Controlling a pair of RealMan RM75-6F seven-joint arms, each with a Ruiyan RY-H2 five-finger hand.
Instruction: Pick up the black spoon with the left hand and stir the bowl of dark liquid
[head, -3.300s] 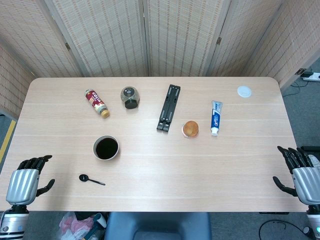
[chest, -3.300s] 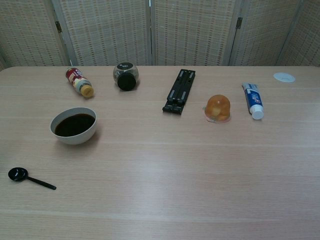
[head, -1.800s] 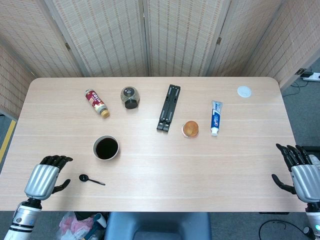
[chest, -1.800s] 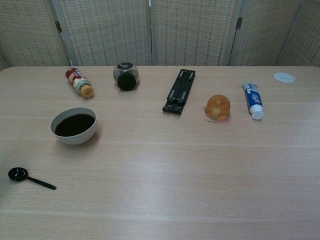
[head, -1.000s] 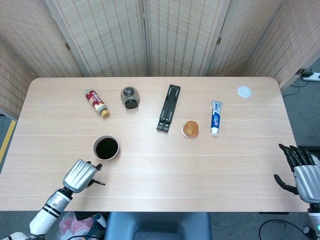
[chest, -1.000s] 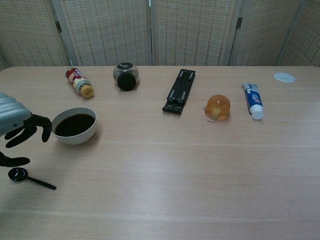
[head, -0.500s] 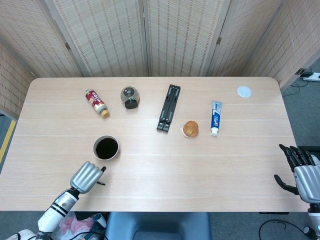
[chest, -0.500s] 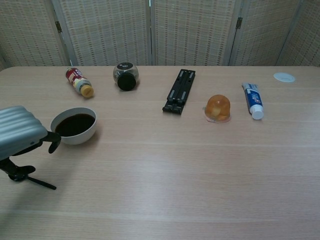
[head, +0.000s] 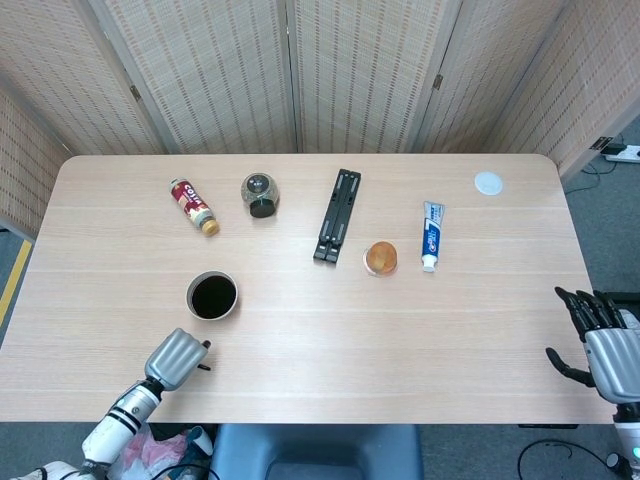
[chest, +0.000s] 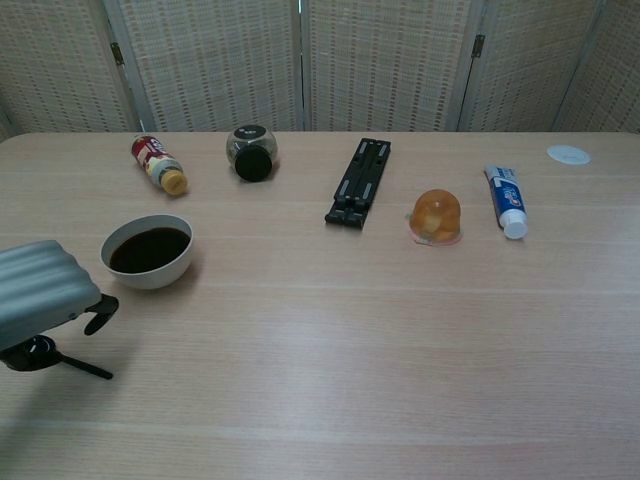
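head view: my left hand (head: 176, 359) covers the black spoon (head: 203, 366) near the table's front edge, just below the bowl of dark liquid (head: 212, 296); my right hand (head: 610, 350) hangs off the table's right edge, fingers spread, holding nothing.
chest view: the left hand's fingers (chest: 100, 311) curl over the spoon's bowl end, handle (chest: 85, 369) on the table; i cannot tell if they grip it.

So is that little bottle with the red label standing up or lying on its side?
Lying on its side. The bottle rests lengthwise on the table, its tan cap pointing toward the bowl side.
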